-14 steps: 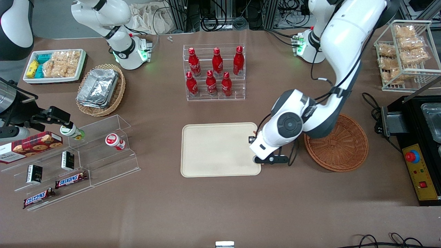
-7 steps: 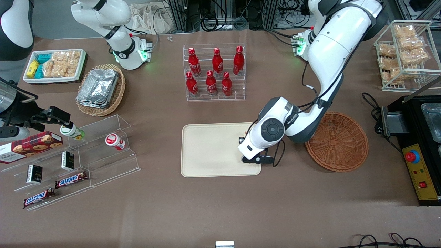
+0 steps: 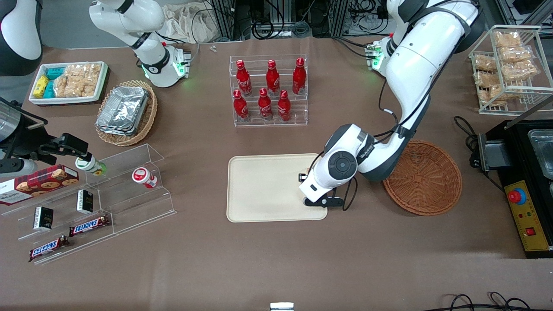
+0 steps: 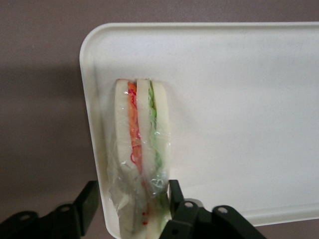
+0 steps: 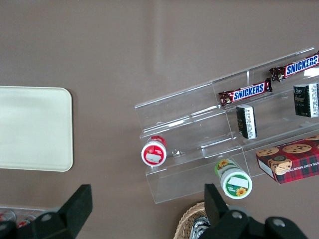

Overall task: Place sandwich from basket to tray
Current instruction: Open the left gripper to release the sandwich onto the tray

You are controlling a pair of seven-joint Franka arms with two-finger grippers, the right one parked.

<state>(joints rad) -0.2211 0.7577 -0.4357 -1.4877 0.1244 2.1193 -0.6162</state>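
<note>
The sandwich [image 4: 142, 144], a plastic-wrapped wedge with orange and green filling, stands on edge on the cream tray [image 4: 239, 124] close to the tray's end nearest the basket. My left gripper [image 4: 133, 186] straddles it and is open: one finger [image 4: 174, 191] touches the wrap, and a small gap shows between the other finger [image 4: 89, 199] and the sandwich. In the front view the gripper [image 3: 307, 175] hangs over the tray [image 3: 263, 185] under the wrist, which hides the sandwich. The reddish-brown basket [image 3: 425, 181] beside the tray holds nothing.
A rack of red bottles [image 3: 270, 93] stands farther from the front camera than the tray. A clear stepped shelf with snacks [image 3: 95, 198] and a tan basket of foil containers [image 3: 125, 112] lie toward the parked arm's end. A black appliance [image 3: 531, 181] sits beside the basket.
Over the last second the left arm carried its gripper from the tray's edge by the basket farther in over the tray. In the last half second it barely moved.
</note>
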